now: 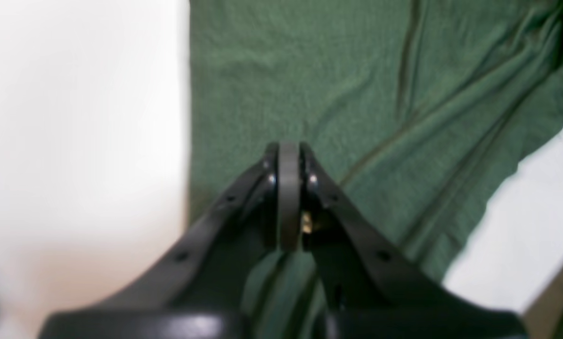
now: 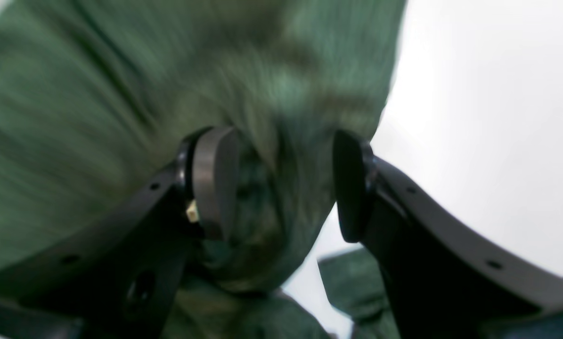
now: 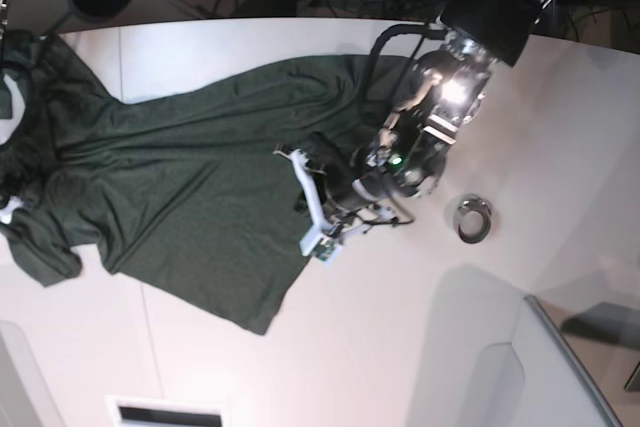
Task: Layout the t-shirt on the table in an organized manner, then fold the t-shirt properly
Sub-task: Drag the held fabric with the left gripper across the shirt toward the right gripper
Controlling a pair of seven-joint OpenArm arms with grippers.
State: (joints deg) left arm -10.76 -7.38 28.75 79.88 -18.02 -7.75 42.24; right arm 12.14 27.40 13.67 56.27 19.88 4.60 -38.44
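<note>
The t-shirt [image 3: 180,187] sprawls on the table [image 3: 420,347]; left gripper [image 1: 289,155] clenched above its hem, empty; right gripper [image 2: 281,183] spread, cloth bunched between; lifting now could drag wrinkles back.

White table [image 3: 400,347] is lying bare before me; the metal ring [image 3: 472,219] is sitting beside my left arm [image 3: 440,107], and the t-shirt [image 3: 180,197] is blanketing the rest.
</note>
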